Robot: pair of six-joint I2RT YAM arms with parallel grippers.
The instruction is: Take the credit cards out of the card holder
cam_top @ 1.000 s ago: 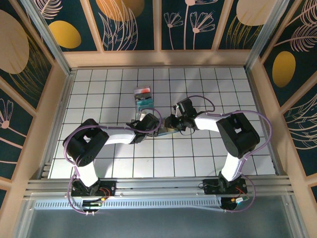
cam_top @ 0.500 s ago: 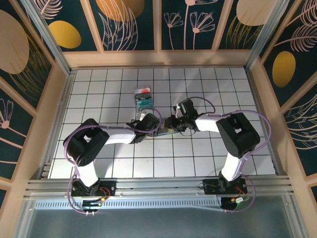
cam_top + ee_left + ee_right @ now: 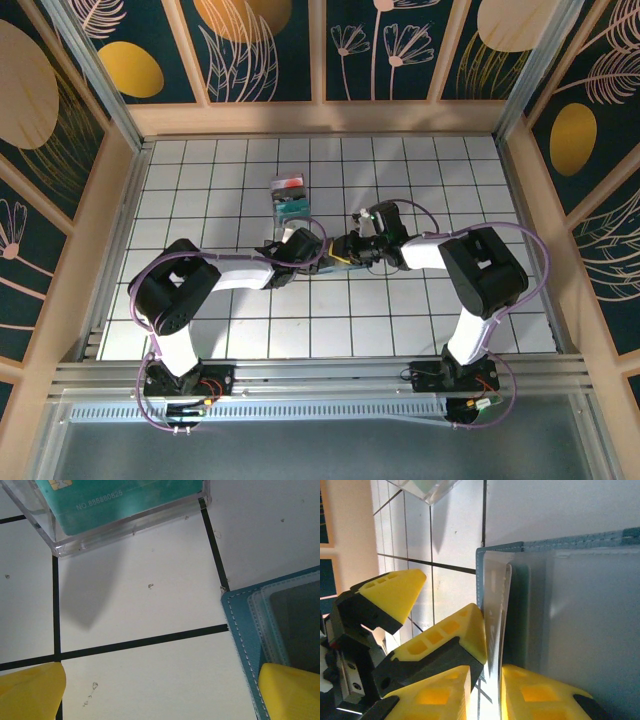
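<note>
Two containers lay on the white tiled table (image 3: 200, 320). One, a clear plastic box (image 3: 289, 199), held a teal card (image 3: 125, 500) with something red beside it. Near it, the slate-blue card holder (image 3: 580, 605) lay flat and open between both claws, frosted pockets up and a stitched corner towards the box. Its long axis was hidden under the arms. A thin pale sheet (image 3: 496, 610), either card or flap, stood at its edge. The left claw (image 3: 160, 687) gaped wide, one fingertip over the holder. The right claw (image 3: 486, 672) was narrow around that sheet; whether it pinched was unclear.
</note>
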